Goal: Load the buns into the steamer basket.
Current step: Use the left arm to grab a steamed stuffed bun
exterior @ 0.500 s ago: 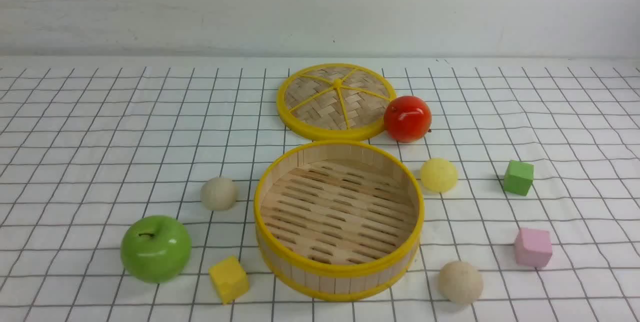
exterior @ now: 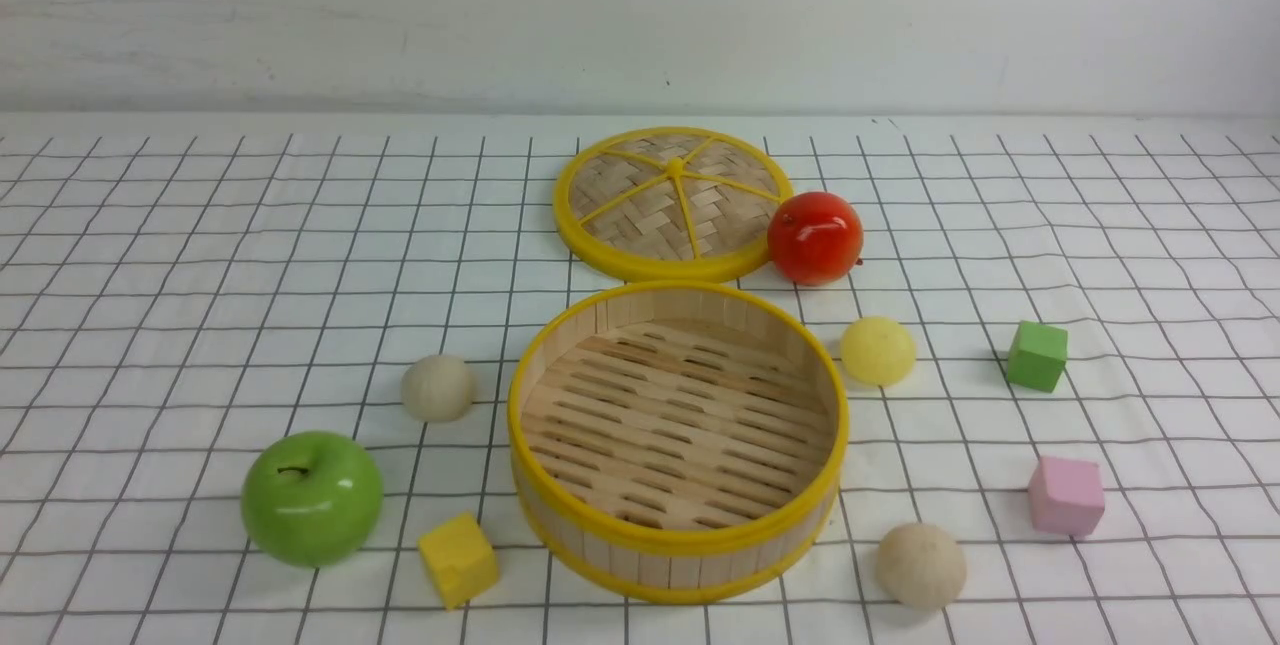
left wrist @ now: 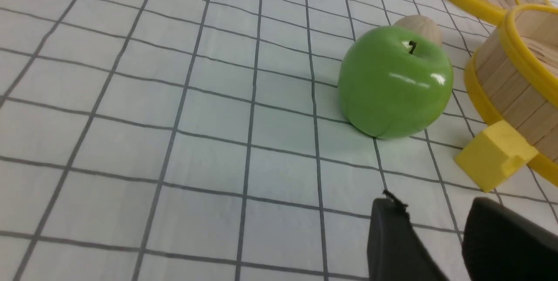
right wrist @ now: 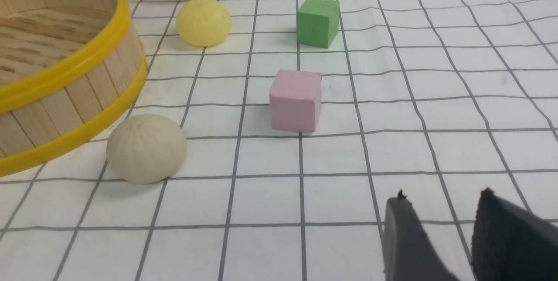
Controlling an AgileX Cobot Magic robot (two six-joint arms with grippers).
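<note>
Standing on the gridded cloth [exterior: 180,325], the steamer basket [exterior: 677,535] was centred between the buns, its slatted floor exposed inside a raised yellow rim. The left cream bun [exterior: 438,388] was set a little off the basket's left wall; the yellow bun [exterior: 878,351] was placed just beside the right wall, and the right cream bun [exterior: 920,566] near its front right edge. Behind the basket, the woven lid [exterior: 674,195] was bordered by the red fruit [exterior: 815,238]. The left approach was narrowed by the green apple [exterior: 312,498] and yellow cube [exterior: 458,560]. Wider room was left beyond the green cube [exterior: 1037,356] and pink cube [exterior: 1067,496]. Both the left gripper [left wrist: 423,200] and right gripper [right wrist: 444,194] were parted, with nothing grasped.
</note>
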